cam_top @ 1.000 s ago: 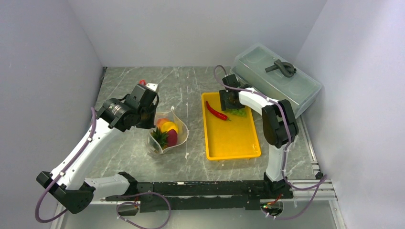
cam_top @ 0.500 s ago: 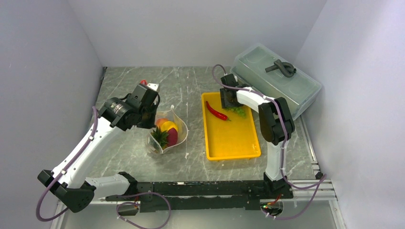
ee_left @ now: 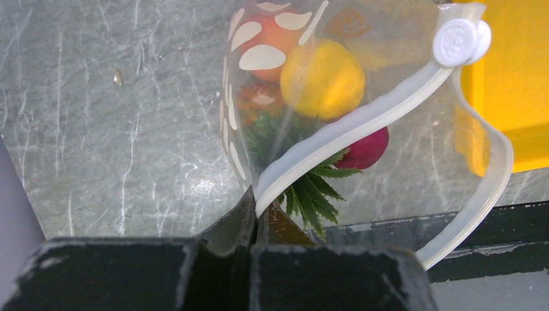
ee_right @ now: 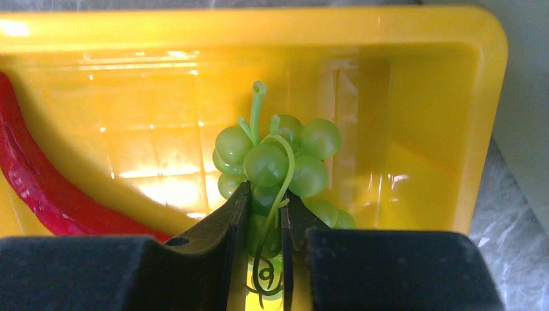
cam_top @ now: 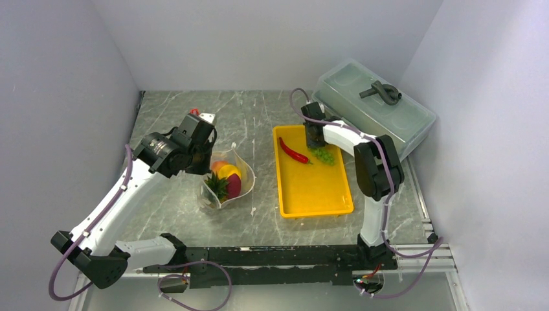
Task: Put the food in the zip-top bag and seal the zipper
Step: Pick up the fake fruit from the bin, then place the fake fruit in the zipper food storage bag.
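Observation:
The zip-top bag stands open on the table left of the yellow tray. My left gripper is shut on the bag's mouth at the whitish zipper, holding that edge up. Inside the bag lie a yellow lemon, an orange fruit, the pineapple with its green crown and a dark red piece. In the tray's far end, my right gripper is shut on the green grape bunch. The red chili pepper lies just left of it.
A big grey-green lidded box stands right behind the tray, close to my right arm. The zipper's white slider sits at the far end of the bag's mouth. Grey walls close in on both sides.
My right gripper has closed its fingers on the grape bunch. The left gripper and the bag have stayed where they were.

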Motion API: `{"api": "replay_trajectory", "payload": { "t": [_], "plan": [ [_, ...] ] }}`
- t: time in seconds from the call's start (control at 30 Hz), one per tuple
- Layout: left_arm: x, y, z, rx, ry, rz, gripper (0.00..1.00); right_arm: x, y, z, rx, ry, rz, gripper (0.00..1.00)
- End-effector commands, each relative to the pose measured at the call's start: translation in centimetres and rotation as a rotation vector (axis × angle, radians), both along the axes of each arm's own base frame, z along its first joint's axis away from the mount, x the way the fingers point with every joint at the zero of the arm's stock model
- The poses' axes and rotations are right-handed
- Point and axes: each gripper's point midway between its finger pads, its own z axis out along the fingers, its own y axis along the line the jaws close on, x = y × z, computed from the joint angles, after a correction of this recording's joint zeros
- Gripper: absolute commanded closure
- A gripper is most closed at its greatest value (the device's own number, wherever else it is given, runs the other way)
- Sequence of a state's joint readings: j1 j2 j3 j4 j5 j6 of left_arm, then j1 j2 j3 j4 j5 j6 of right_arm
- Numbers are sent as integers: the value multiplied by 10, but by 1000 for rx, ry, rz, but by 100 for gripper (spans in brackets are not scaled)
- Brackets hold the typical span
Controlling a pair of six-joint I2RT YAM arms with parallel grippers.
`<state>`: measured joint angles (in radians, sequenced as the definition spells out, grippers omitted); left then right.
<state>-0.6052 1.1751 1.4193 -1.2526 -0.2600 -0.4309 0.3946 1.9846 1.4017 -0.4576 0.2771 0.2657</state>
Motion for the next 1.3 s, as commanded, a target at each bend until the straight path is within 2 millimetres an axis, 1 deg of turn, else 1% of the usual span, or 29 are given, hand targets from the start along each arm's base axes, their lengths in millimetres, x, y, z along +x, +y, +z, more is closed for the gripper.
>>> {"api": "replay_trajectory", "payload": {
  "t": [0.0, 0.2, 0.3, 0.43, 0.47, 0.5, 0.6, 0.7, 0.77, 0.93, 1.03, 1.07, 1.13, 1.2, 1.27],
  "plan": [
    [3, 1, 8, -19, -42, 11, 100, -18, 5, 23, 34, -13, 6, 90],
    [4, -1, 5, -20, -36, 5, 100, -30, 10, 60, 82, -83, 15, 93],
    [5, -2, 6, -28, -40, 2, 100, -37, 16, 80, 118, -119, 33, 93],
    [5, -2, 6, -26, -36, 5, 100, -46, 25, 111, 167, -178, 60, 95],
    [5, -2, 6, -26, -36, 6, 100, -49, 28, 122, 182, -201, 70, 96],
    [5, -2, 6, -28, -37, 6, 100, -51, 32, 128, 190, -212, 78, 96],
    [5, -2, 8, -29, -40, 10, 100, -62, 42, 156, 224, -270, 109, 97],
    [4, -2, 9, -34, -43, 14, 100, -73, 58, 186, 275, -331, 158, 97],
    [4, -2, 10, -36, -40, 14, 100, -82, 70, 211, 337, -383, 204, 97],
    [3, -1, 9, -35, -40, 16, 100, -114, 106, 271, 540, -485, 354, 97],
    [3, -1, 10, -37, -42, 20, 100, -137, 128, 300, 649, -529, 469, 98],
    [3, -2, 10, -40, -44, 18, 100, -144, 135, 312, 687, -562, 507, 98],
    [4, -2, 10, -42, -43, 18, 100, -159, 144, 330, 744, -603, 567, 99],
    [4, -3, 10, -42, -39, 20, 100, -172, 154, 344, 803, -632, 627, 99],
    [5, -4, 9, -43, -36, 17, 100, -182, 164, 351, 860, -643, 673, 99]
  ]
}}
